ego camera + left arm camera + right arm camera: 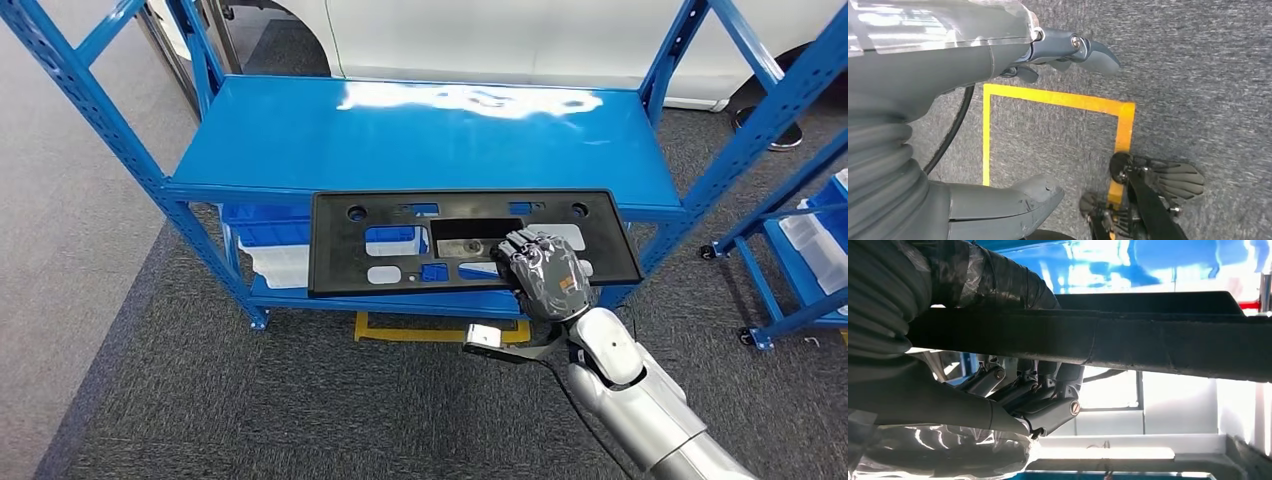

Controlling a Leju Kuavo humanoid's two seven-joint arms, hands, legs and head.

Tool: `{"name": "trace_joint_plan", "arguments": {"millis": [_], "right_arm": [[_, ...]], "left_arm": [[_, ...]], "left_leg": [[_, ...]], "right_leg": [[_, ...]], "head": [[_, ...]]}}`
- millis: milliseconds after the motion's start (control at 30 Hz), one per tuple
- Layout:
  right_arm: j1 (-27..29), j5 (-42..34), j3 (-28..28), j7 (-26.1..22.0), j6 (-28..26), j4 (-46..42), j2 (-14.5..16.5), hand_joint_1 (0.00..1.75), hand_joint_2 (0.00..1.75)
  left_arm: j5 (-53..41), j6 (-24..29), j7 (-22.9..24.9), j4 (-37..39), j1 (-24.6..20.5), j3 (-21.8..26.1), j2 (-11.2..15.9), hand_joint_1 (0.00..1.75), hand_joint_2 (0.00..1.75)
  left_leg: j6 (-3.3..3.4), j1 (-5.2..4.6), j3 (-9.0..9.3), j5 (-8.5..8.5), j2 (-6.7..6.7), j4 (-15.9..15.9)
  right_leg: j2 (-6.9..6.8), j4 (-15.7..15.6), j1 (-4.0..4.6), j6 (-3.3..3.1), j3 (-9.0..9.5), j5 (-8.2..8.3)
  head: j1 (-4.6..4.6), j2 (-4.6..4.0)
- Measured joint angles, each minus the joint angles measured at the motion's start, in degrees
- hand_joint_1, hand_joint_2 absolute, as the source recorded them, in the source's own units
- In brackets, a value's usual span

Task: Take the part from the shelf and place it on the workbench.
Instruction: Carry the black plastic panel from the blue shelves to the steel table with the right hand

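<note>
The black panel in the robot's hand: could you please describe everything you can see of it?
The black panel is a long, flat rectangular part, apparently matte plastic, with rounded cut-outs, an oblong recess and two round holes near its far edge. It is held roughly level in front of the blue shelf, overlapping its front edge. The right hand grips its near edge, right of centre.

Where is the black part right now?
In the head view, the black part is in front of the blue shelf, at its front edge, held near its right end by the right hand.

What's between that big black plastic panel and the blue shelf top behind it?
Nothing: in the head view the flat black plastic panel, held by the right hand, overlaps the bare blue metal shelf top.
</note>
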Motion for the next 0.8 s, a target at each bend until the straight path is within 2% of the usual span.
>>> {"name": "trace_joint_plan", "arguments": {"millis": [33, 67, 100, 133, 167, 233, 267, 300, 333, 367, 400, 467, 500, 533, 567, 600, 633, 667, 733, 767, 800], "right_arm": [[0.0, -0.1, 0.0, 0.0, 0.0, -0.1, 0.1, 1.75, 1.75], [0.0, -0.1, 0.0, -0.1, 0.0, 0.0, 0.2, 1.75, 1.75], [0.0, -0.2, 0.0, -0.1, 0.0, 0.0, 0.3, 1.75, 1.75], [0.0, -0.3, 0.0, -0.1, 0.0, 0.0, 0.5, 1.75, 1.75], [0.0, -0.3, 0.0, -0.1, 0.0, 0.0, 0.6, 1.75, 1.75], [-0.1, -0.5, 0.1, -0.1, 0.1, 0.0, 0.9, 1.75, 1.75], [-0.1, -0.6, 0.1, -0.1, 0.3, 0.0, 1.1, 1.75, 1.75], [-0.1, -0.8, 0.1, -0.1, 0.6, -0.1, 1.3, 1.75, 1.75], [-0.1, -0.9, 0.1, 0.0, 0.8, -0.2, 1.5, 1.75, 1.75], [-0.2, -0.9, 0.1, 0.0, 1.1, -0.3, 1.7, 1.75, 1.75], [-0.3, -0.9, 0.1, 0.1, 1.3, -0.4, 1.8, 1.75, 1.75], [-0.5, -0.9, 0.1, 0.2, 1.6, -0.9, 2.0, 1.75, 1.75], [-0.6, -0.9, 0.0, 0.2, 1.7, -1.0, 2.1, 1.75, 1.75], [-0.7, -0.9, 0.0, 0.3, 1.8, -1.2, 2.2, 1.75, 1.75], [-0.7, -0.9, 0.0, 0.3, 1.9, -1.3, 2.2, 1.75, 1.75], [-0.7, -0.9, 0.0, 0.3, 1.9, -1.3, 2.3, 1.75, 1.75], [-0.6, -0.8, 0.0, 0.3, 2.0, -1.3, 2.4, 1.75, 1.75], [-0.5, -0.7, 0.0, 0.4, 2.1, -1.3, 2.4, 1.75, 1.75], [-0.5, -0.4, 0.1, 0.6, 2.3, -1.3, 2.4, 1.75, 1.75], [-0.5, -0.2, 0.1, 0.8, 2.4, -1.3, 2.5, 1.75, 1.75], [-0.4, -0.2, 0.1, 0.9, 2.5, -1.3, 2.5, 1.75, 1.75]], "left_arm": [[0.0, 0.0, 0.0, 0.0, 0.0, 0.0, 0.0, 0.00, 1.75], [0.0, 0.0, 0.0, 0.0, 0.1, 0.0, 0.1, 0.00, 1.75], [0.0, 0.0, 0.0, 0.1, 0.1, 0.0, 0.1, 0.00, 1.75], [0.0, 0.0, 0.0, 0.1, 0.1, 0.0, 0.1, 0.00, 1.75], [0.0, 0.0, 0.0, 0.2, 0.2, 0.0, 0.2, 0.00, 1.75], [0.1, 0.0, -0.2, 0.2, 0.2, 0.0, 0.2, 0.00, 1.75], [0.2, 0.0, -0.3, 0.2, 0.2, 0.0, 0.2, 0.00, 1.75], [0.3, 0.0, -0.4, 0.2, 0.2, 0.1, 0.3, 0.00, 1.75], [0.4, -0.1, -0.5, 0.2, 0.1, 0.1, 0.3, 0.00, 1.75], [0.5, -0.1, -0.6, 0.2, 0.1, 0.1, 0.3, 0.00, 1.75], [0.6, -0.2, -0.7, 0.2, 0.1, 0.1, 0.3, 0.00, 1.75], [0.6, -0.3, -0.8, 0.2, -0.1, 0.2, 0.4, 0.00, 1.75], [0.6, -0.4, -0.9, 0.2, -0.1, 0.2, 0.5, 0.00, 1.75], [0.6, -0.5, -0.9, 0.2, -0.1, 0.3, 0.7, 0.00, 1.75], [0.6, -0.5, -1.0, 0.2, -0.1, 0.3, 0.8, 0.00, 1.75], [0.7, -0.7, -1.0, 0.3, -0.1, 0.3, 0.9, 0.00, 1.75], [0.7, -0.8, -1.0, 0.3, -0.1, 0.3, 1.1, 0.00, 1.75], [0.7, -0.9, -1.0, 0.4, -0.1, 0.3, 1.2, 0.00, 1.75], [0.6, -1.0, -1.0, 0.4, 0.0, 0.3, 1.6, 0.00, 1.75], [0.6, -1.1, -1.1, 0.4, 0.0, 0.3, 1.7, 0.00, 1.75], [0.6, -1.3, -1.3, 0.4, 0.1, 0.3, 1.8, 0.00, 1.75]], "left_leg": [[-0.35, 0.02, -0.12, 0.48, 0.03, 0.0], [-0.67, 0.05, -0.29, 0.90, 0.03, -0.1], [-0.99, 0.12, -0.67, 0.59, -0.04, 0.1], [-1.31, 0.19, -1.26, -0.93, -0.15, 1.2], [-1.65, 0.31, -2.04, -3.54, -0.26, 3.2], [-2.29, 0.67, -3.60, -9.66, -0.36, 10.1], [-2.56, 0.83, -4.05, -11.21, -0.36, 13.7], [-2.78, 1.00, -3.93, -11.27, -0.36, 16.0], [-2.94, 1.17, -2.97, -10.16, -0.36, 16.6], [-3.03, 1.36, -0.95, -8.60, -0.37, 15.1], [-3.06, 1.55, 1.90, -7.44, -0.42, 11.9], [-2.79, 1.56, 8.53, -7.99, -0.76, 3.2], [-2.51, 1.39, 10.44, -8.72, -0.92, 0.2], [-2.11, 1.09, 11.37, -9.16, -1.03, -1.6], [-1.59, 0.94, 11.03, -8.84, -0.99, -1.9], [-1.04, 0.84, 10.48, -8.16, -0.79, -2.0], [-0.37, 0.80, 9.93, -7.42, -0.59, -2.2], [0.23, 0.81, 9.19, -6.56, -0.36, -2.3], [0.98, 0.57, 7.38, -4.93, -0.11, -2.3], [1.07, 0.39, 6.31, -4.24, -0.15, -2.3], [1.08, 0.23, 5.23, -3.59, -0.31, -2.1]], "right_leg": [[0.02, -1.1, 0.20, -0.30, 0.40, -0.27], [-0.01, -1.1, 0.10, -0.66, 0.03, 0.27], [-0.11, -1.4, 0.00, -1.07, -0.43, 0.93], [-0.23, -1.6, -0.14, -1.55, -1.08, 1.78], [-0.33, -1.8, -0.29, -1.95, -1.91, 2.70], [-0.36, -1.8, -0.19, -2.34, -3.77, 4.32], [-0.33, -1.7, -0.16, -2.31, -4.70, 5.05], [-0.33, -1.6, -0.14, -2.23, -5.65, 5.76], [-0.33, -1.5, -0.15, -2.07, -6.62, 6.44], [-0.33, -1.3, -0.16, -1.86, -7.59, 7.08], [-0.32, -1.0, -0.18, -1.61, -8.42, 7.65], [-0.30, -0.5, -0.11, -0.97, -9.66, 8.64], [-0.32, -0.4, -0.15, -0.63, -9.95, 9.17], [-0.35, -0.4, -0.25, -0.23, -10.17, 9.77], [-0.36, -0.6, -0.37, 0.17, -10.30, 10.45], [-0.27, -0.6, -0.58, 0.49, -10.60, 10.41], [-0.17, 0.1, -0.71, 0.74, -11.08, 9.23], [-0.06, 1.9, -0.78, 0.92, -11.77, 6.79], [0.01, 8.5, -0.86, 1.09, -13.39, 0.32], [0.02, 12.3, -0.85, 1.15, -13.98, -1.69], [0.03, 15.1, -0.82, 1.11, -14.09, -1.95]], "head": [[-0.01, 0.00], [0.01, 0.00], [0.00, 0.00], [-0.02, 0.00], [-0.03, 0.00], [-0.06, 0.00], [-0.06, 0.00], [-0.07, 0.00], [-0.07, 0.00], [-0.07, 0.00], [-0.07, 0.00], [-0.06, 0.00], [-0.05, -0.01], [-0.05, -0.01], [-0.03, -0.01], [-0.04, -0.01], [-0.02, -0.01], [0.02, -0.01], [0.09, 0.00], [0.09, 0.00], [0.09, 0.00]]}}
